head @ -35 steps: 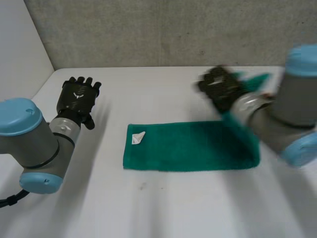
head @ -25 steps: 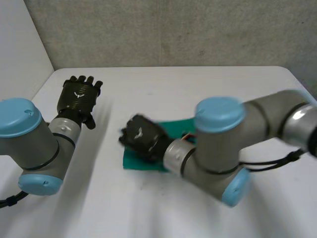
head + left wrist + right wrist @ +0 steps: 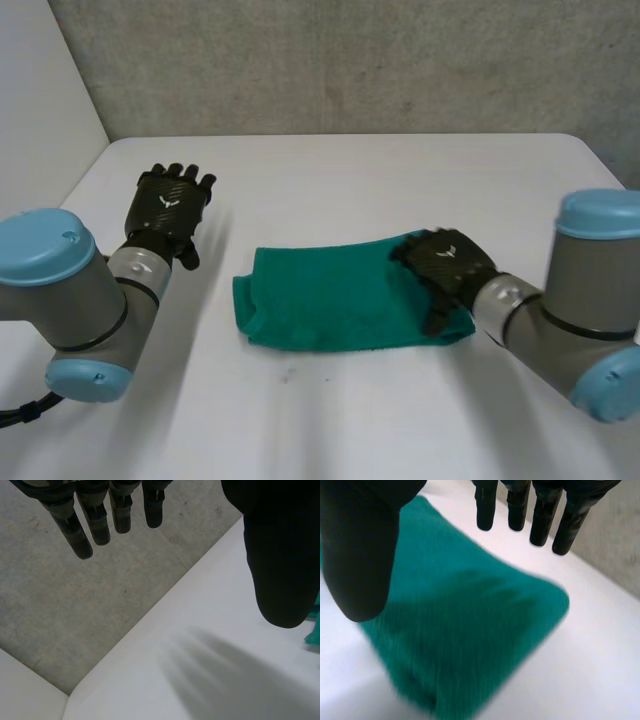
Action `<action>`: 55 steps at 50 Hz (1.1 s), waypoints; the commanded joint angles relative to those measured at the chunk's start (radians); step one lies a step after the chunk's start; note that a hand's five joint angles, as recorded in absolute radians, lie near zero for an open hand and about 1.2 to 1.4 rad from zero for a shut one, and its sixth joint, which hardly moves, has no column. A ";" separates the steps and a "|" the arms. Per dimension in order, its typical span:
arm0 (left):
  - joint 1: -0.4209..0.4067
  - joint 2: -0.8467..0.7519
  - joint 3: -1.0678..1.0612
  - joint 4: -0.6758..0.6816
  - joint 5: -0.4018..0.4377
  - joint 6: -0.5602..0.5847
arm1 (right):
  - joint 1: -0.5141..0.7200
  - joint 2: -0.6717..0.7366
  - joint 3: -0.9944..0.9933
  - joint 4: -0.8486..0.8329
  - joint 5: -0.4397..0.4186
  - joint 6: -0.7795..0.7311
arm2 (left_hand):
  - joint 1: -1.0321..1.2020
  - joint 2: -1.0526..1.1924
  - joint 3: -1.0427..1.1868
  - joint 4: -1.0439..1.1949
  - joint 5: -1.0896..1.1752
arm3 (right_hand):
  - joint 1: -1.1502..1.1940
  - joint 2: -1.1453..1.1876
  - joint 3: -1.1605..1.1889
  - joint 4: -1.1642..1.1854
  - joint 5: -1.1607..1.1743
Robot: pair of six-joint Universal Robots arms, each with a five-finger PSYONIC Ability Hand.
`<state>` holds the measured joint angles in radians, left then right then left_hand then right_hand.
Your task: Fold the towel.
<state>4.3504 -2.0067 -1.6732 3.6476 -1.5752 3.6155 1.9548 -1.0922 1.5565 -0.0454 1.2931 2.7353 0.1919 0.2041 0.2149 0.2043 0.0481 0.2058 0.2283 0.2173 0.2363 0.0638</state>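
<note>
Risk assessment: the main hazard lies at the right hand, which sits over the right end of the towel. Its fingers are extended and the thumb stands apart, so the hand is released and grasps nothing. Whether the palm touches the cloth cannot be told. If it does, any sideways withdrawal may drag the upper layer and pull the fold open or skew it. A finger catching in the pile on lifting would have the same effect. A second risk is that the fold is loose. With no weight on its left end, the doubled cloth may spring back or slump. The left hand hangs well apart from the towel, fingers straight and holding nothing, so it offers no restraint against either fault.

Condition of the towel: green, terry-textured, lying near the middle of the white table, between the two arms. It appears doubled over into a rough oblong. The right end is rounded and puffy rather than creased flat, the far edge bows slightly, and the corners are not square. In my judgement the fold is made but untidy, and pressing or straightening would be advisable before it is passed
</note>
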 commanded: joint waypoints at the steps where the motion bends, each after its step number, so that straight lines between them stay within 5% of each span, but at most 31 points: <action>1: -0.014 -0.006 -0.002 -0.001 -0.002 0.000 | -0.145 0.011 0.129 -0.043 -0.052 -0.012 | -0.017 -0.030 -0.040 -0.030 -0.048 | 0.579 0.557 0.568 0.549 0.547; 3: -0.014 -0.004 -0.009 0.000 -0.002 0.000 | -0.163 0.012 0.137 -0.062 -0.048 -0.012 | -0.017 -0.030 -0.040 -0.030 -0.048 | 1.188 1.166 1.177 1.158 1.156; 13: -0.015 0.011 -0.014 0.000 -0.003 0.000 | -0.133 -0.014 0.056 -0.142 0.051 -0.083 | -0.017 -0.030 -0.040 -0.030 -0.048 | 1.190 1.168 1.179 1.160 1.158; 25: -0.049 0.034 -0.013 -0.006 -0.009 -0.014 | 0.381 0.101 -0.134 -0.146 0.042 -0.207 | -0.017 -0.030 -0.040 -0.030 -0.048 | 1.190 1.168 1.179 1.160 1.158; 30: -0.089 0.077 -0.005 -0.011 -0.037 -0.084 | 0.454 0.152 -0.130 -0.143 0.000 -0.292 | -0.017 -0.030 -0.040 -0.030 -0.048 | 1.190 1.168 1.179 1.160 1.158; 31: -0.095 0.083 -0.002 -0.011 -0.043 -0.096 | 0.454 0.152 -0.127 -0.143 0.000 -0.296 | -0.017 -0.030 -0.040 -0.030 -0.048 | 1.072 1.050 1.061 1.042 1.040; 33: -0.104 0.094 0.006 -0.012 -0.054 -0.124 | 0.441 0.149 -0.113 -0.146 0.002 -0.295 | -0.017 -0.030 -0.040 -0.030 -0.048 | 0.387 0.364 0.375 0.356 0.354; 36: -0.124 0.115 0.021 -0.014 -0.066 -0.172 | 0.412 0.118 -0.078 -0.168 0.000 -0.263 | -0.017 -0.030 -0.040 -0.030 -0.048 | 0.103 0.081 0.092 0.073 0.071; 48: -0.250 0.059 0.222 -0.228 -0.075 -0.375 | 0.171 -0.149 0.022 -0.269 -0.001 0.269 | -0.005 -0.017 -0.028 -0.017 -0.036 | -0.031 -0.054 -0.043 -0.062 -0.064; 55: -0.279 -0.058 0.297 -0.395 -0.091 -0.575 | 0.111 -0.115 -0.030 -0.159 -0.023 0.363 | 0.027 0.015 0.004 0.015 -0.003 | -0.031 -0.054 -0.043 -0.062 -0.064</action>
<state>4.0963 -1.9643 -1.4350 3.3897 -1.6532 3.1970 2.1095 -1.2427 1.5785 -0.3037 1.2887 3.0117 0.1922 0.2041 0.2152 0.2043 0.0482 0.2063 0.2279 0.2128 0.2350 0.0666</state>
